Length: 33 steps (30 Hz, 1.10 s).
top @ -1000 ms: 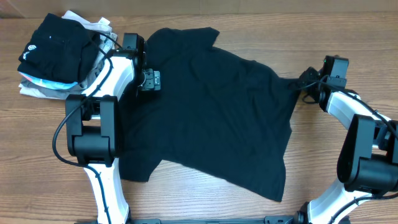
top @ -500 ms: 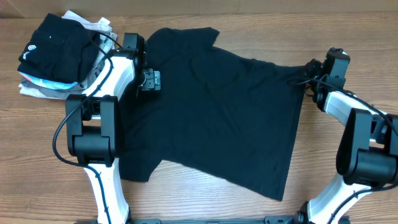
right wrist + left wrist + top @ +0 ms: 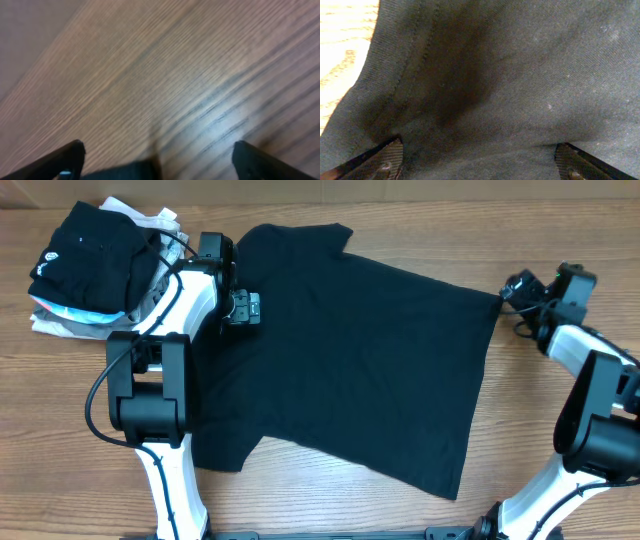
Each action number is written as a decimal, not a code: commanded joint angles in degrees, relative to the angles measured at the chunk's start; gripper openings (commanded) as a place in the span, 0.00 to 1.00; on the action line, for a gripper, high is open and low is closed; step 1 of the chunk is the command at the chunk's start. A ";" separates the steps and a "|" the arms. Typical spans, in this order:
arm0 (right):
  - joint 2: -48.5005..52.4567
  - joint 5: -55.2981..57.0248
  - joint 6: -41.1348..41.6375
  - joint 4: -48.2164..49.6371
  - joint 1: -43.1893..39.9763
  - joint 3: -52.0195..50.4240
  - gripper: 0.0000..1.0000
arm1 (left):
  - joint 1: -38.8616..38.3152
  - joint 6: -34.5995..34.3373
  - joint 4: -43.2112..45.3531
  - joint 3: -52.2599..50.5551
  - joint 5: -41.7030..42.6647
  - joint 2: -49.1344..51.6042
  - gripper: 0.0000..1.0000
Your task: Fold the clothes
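We see the pale brown wood-grain table [image 3: 90, 480] filling the overhead view; across its middle lies the large plain black short-sleeved shirt of soft thin fabric [image 3: 360, 360], spread open and mostly flat, reaching from about 11 o'clock to about 5 o'clock; one sleeve points to 12 o'clock, another lies towards 7 o'clock, and a long straight edge runs down the 3 o'clock side.

The white and black left arm [image 3: 150, 400] rises from 7 o'clock and bends over the shirt's 10 o'clock edge; the white and black right arm [image 3: 590, 410] rises from 5 o'clock and reaches up to 2 o'clock.

At 10 o'clock on the table sits a pile; a folded black garment with a round white logo [image 3: 85, 255] lies on top of folded grey and white garments [image 3: 60, 320], well apart from nothing but the left arm, which passes just beside it.

The left gripper [image 3: 243, 308] sits down on the shirt near its 10 o'clock edge; in its wrist view its fingers [image 3: 385, 157] stand wide apart with black cloth [image 3: 510, 75] filling the space between and beyond them; we see no cloth pinched.

The right gripper [image 3: 520, 284] hangs just beside the shirt's 2 o'clock corner, over bare wood; its fingers [image 3: 262, 160] stand wide apart and hold nothing; a small dark patch shows at 6 o'clock in that blurred wrist view, and we cannot tell what it is.
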 commanded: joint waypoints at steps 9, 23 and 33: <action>-18.45 -4.68 -4.11 -29.18 -0.02 14.97 1.00 | -1.11 4.15 -18.34 21.77 -3.10 4.13 1.00; -50.90 -9.03 -3.82 -61.02 4.04 16.92 1.00 | -1.14 -5.57 -51.36 50.23 -2.45 -3.91 1.00; -56.87 -7.21 2.19 -81.94 5.07 16.92 1.00 | -1.55 -7.28 -51.34 45.29 0.39 -20.65 1.00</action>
